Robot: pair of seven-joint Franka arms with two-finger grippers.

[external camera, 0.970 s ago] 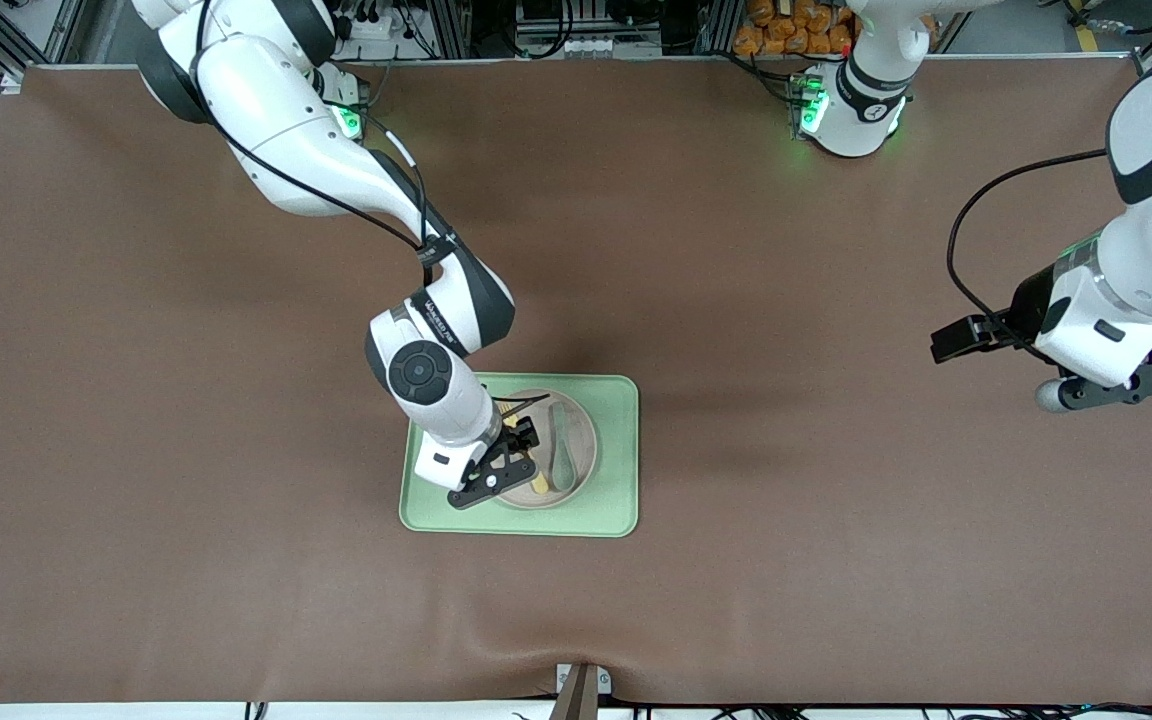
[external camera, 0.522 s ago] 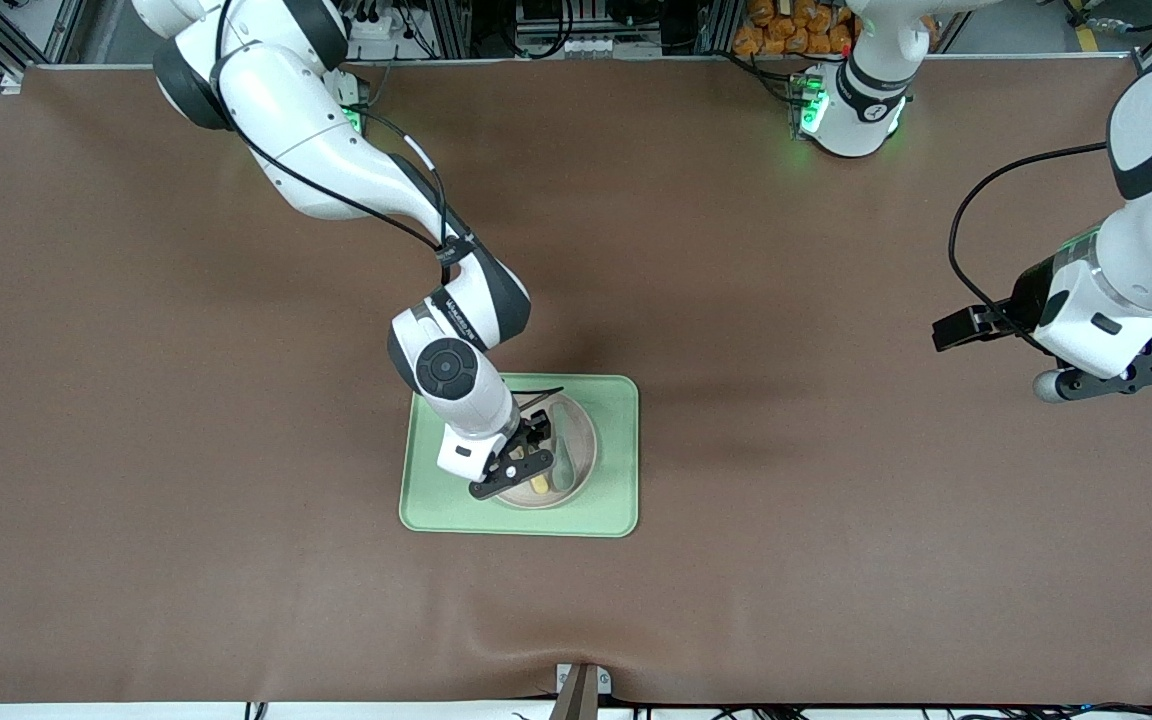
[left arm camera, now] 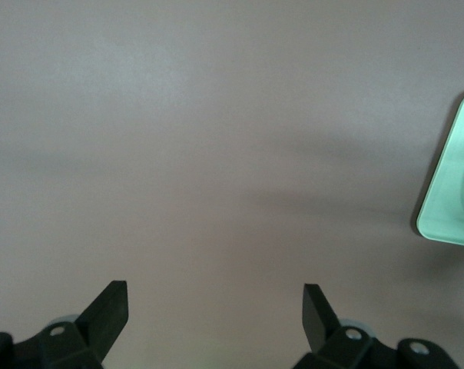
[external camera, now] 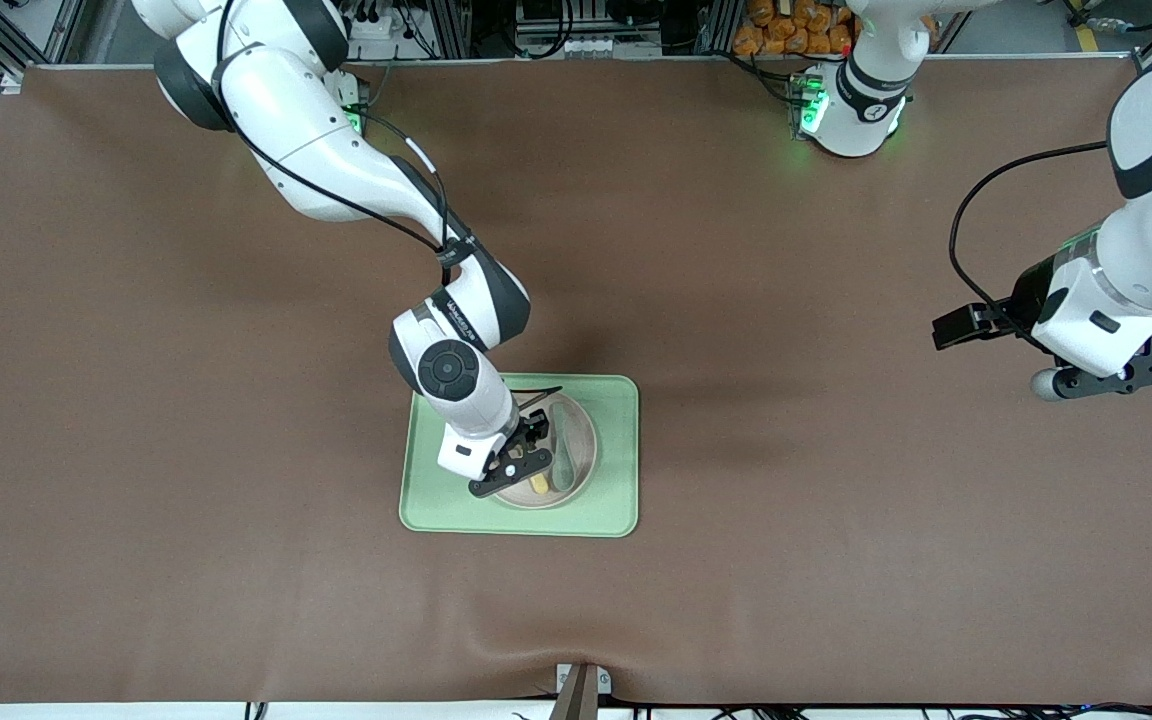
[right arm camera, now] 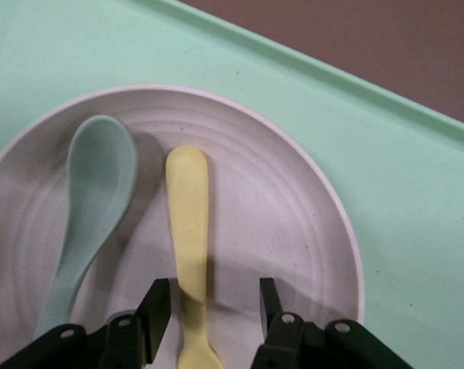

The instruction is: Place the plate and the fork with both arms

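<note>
Right wrist view: right claw (right arm camera: 209,307) part-open astride fork (right arm camera: 190,231), not gripping; fork beside spoon (right arm camera: 94,207) on plate (right arm camera: 293,223) in tray (right arm camera: 416,177); tines cut off; front view hides most of fork; left claw (left arm camera: 215,304) wide open, empty, over bare surface (external camera: 836,520).

No readable text or labels anywhere.

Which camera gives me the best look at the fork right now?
Right wrist view: the fork lies on the plate, handle between the right gripper fingers. Front view shows only its handle end. Left wrist view misses it.
</note>
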